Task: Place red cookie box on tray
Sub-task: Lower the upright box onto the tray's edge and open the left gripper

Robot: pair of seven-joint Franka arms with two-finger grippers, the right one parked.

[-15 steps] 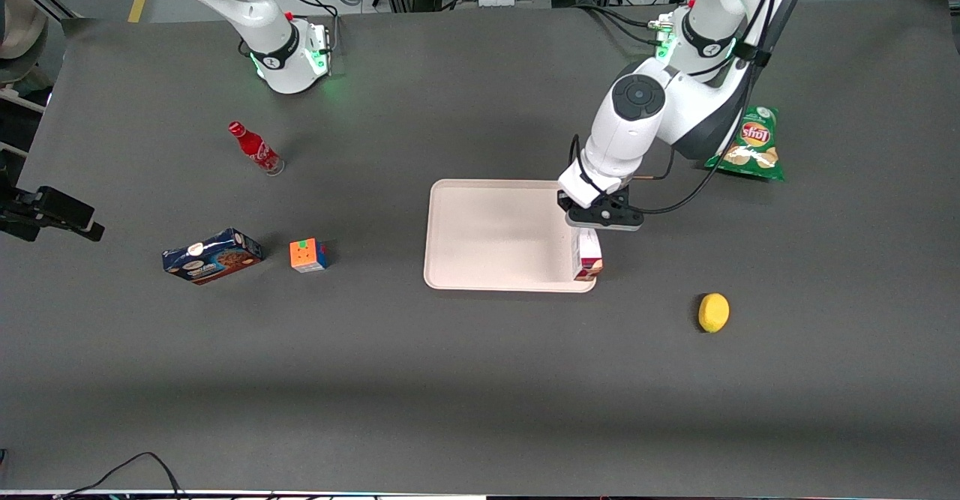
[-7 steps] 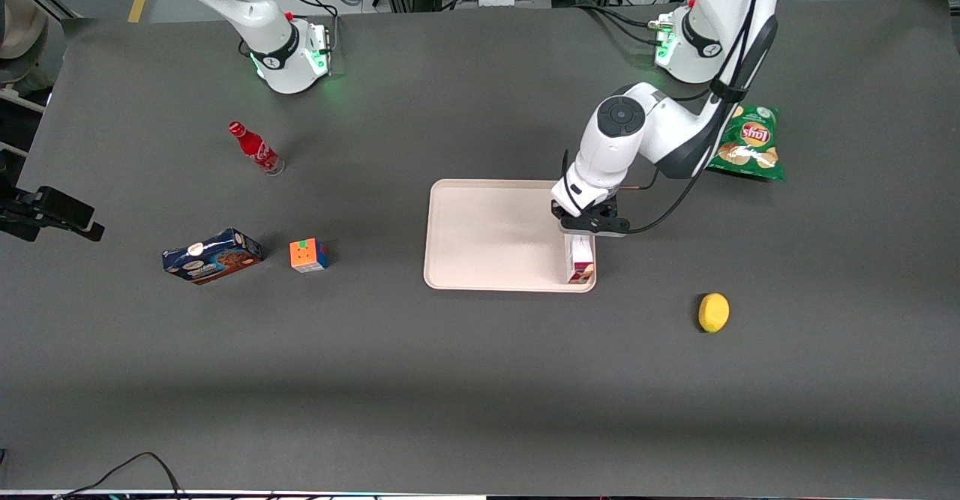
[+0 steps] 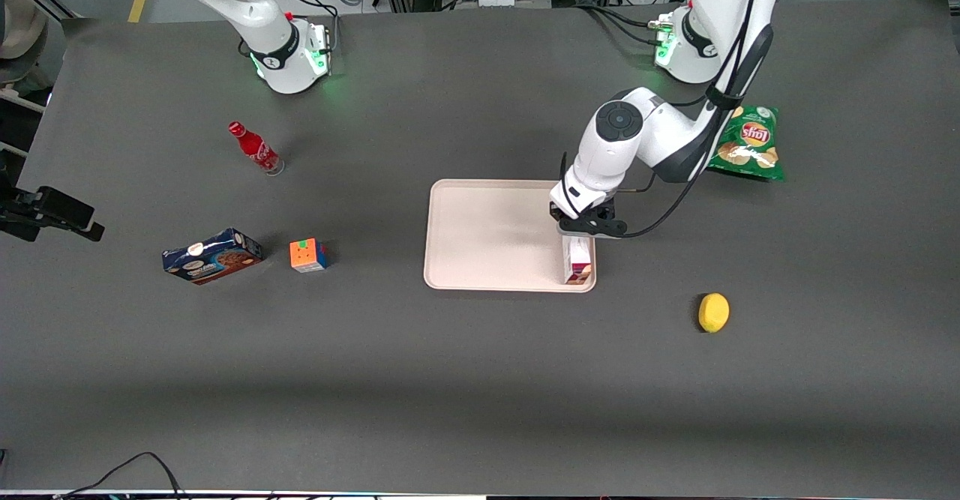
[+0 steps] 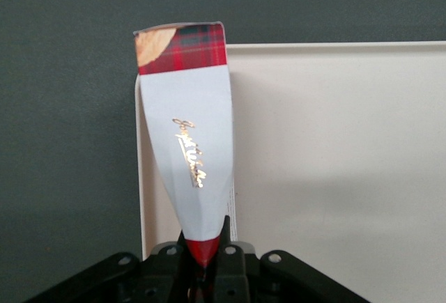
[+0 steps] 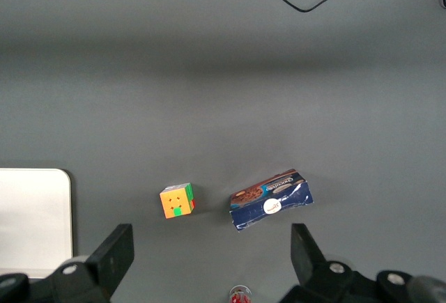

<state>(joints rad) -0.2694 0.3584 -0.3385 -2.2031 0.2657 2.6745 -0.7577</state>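
Note:
The red cookie box is a long narrow carton with a white label panel and a red plaid end. It hangs from my left gripper, which is shut on one of its ends. The box is over the pale pink-beige tray, along the tray's edge nearest the working arm's end of the table, near the corner closest to the front camera. In the left wrist view the box runs out from the gripper along the tray's rim. Whether the box rests on the tray I cannot tell.
A lemon lies nearer the front camera, toward the working arm's end. A green chips bag lies farther from the camera by the arm. A dark blue cookie box, a colour cube and a red bottle lie toward the parked arm's end.
My left gripper has carried the red cookie box a little further in over the tray and lowered it. Nothing else moved.

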